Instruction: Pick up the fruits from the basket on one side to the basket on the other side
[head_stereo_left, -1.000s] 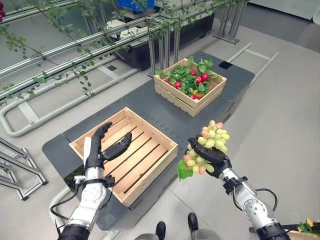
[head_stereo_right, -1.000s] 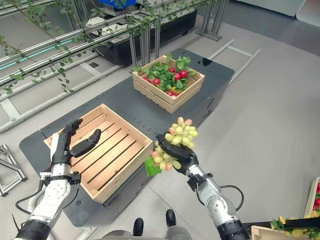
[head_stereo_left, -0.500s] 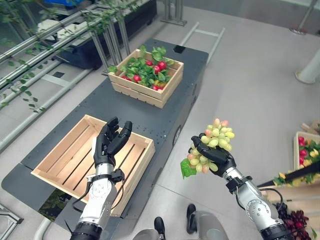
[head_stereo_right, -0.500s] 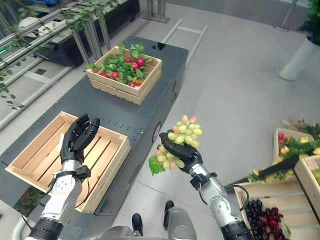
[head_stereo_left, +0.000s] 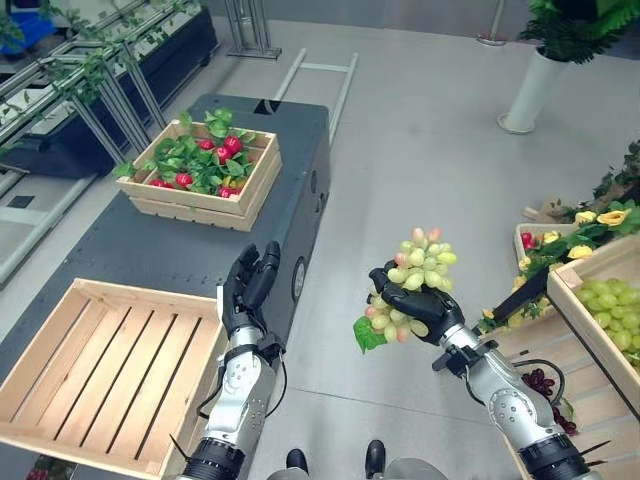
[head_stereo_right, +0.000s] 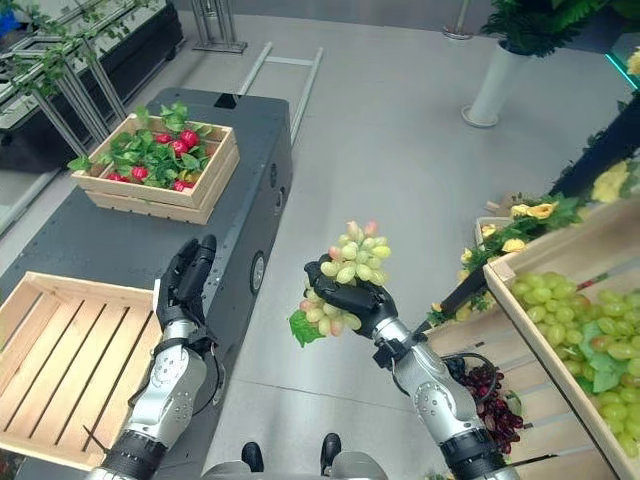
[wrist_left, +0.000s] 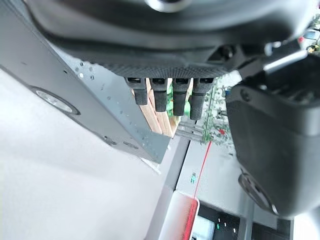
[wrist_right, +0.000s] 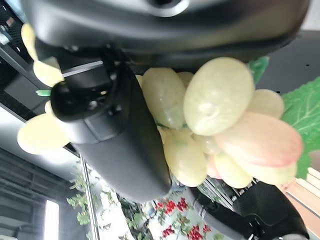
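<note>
- Right hand — raised over the grey floor, fingers and thumb curled round a bunch of grapes; the bunch is held in the air, clear of every crate.
- Bunch of grapes — pale yellow-green berries, a few flushed pink at the top and at the lower end, with one bright green leaf hanging below the hand. In the right wrist view the berries press against the dark palm.
- Left hand — upright beside the edge of the dark platform, fingers straight and close together, holding nothing.
- Empty slatted wooden crate — on the near end of the platform, to the left of the left arm.
- Far crate — on the same platform, filled with green leaves and red fruit.
- Crate with green grapes — at the robot's right, well apart from the platform.
</note>
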